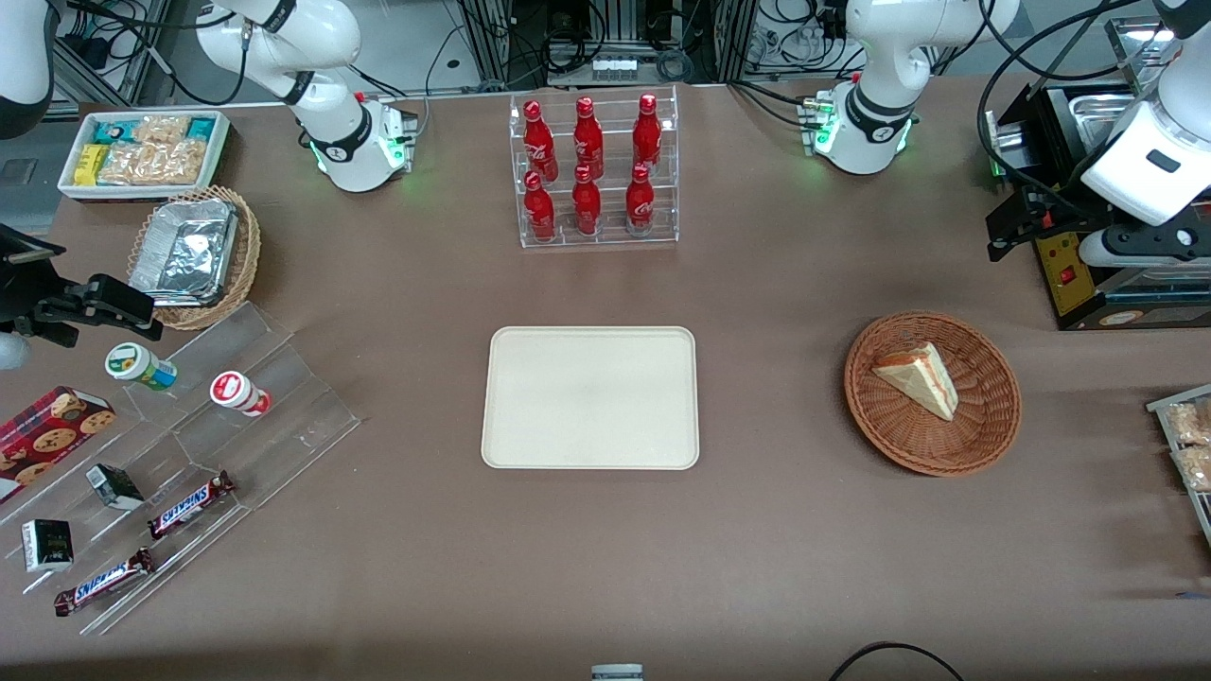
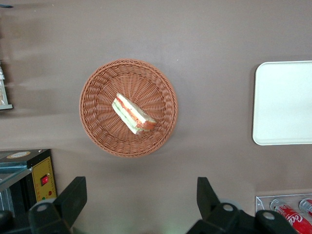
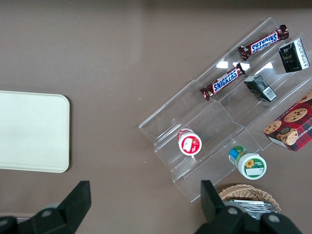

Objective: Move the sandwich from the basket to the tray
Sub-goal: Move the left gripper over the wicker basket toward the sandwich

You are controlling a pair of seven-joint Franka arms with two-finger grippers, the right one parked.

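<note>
The hand (image 2: 141, 202) is hovering high above the brown table (image 1: 757, 530), its two dark fingers (image 2: 73, 197) spread wide apart and gripping nothing, with bare cloth showing between them. Just past the fingertips, the round reddish-brown wicker basket (image 2: 95, 87) is sitting toward the working arm's end of the table, and it is holding a single item: the sandwich (image 2: 133, 114), lying flat near the basket's middle. In the front view the sandwich (image 1: 918, 378) is resting with its long axis running from about 10 o'clock to 4 o'clock, its cut face with orange-red and green layers turning toward 2 o'clock and its narrow tip pointing toward 4 o'clock. At 9 o'clock from the basket (image 1: 984, 435), well apart from it, the cream tray (image 1: 591, 397) is lying with nothing on it. At 12 o'clock from the tray, a clear rack (image 1: 598, 170) is holding six red bottles (image 1: 587, 137) in two rows.
</note>
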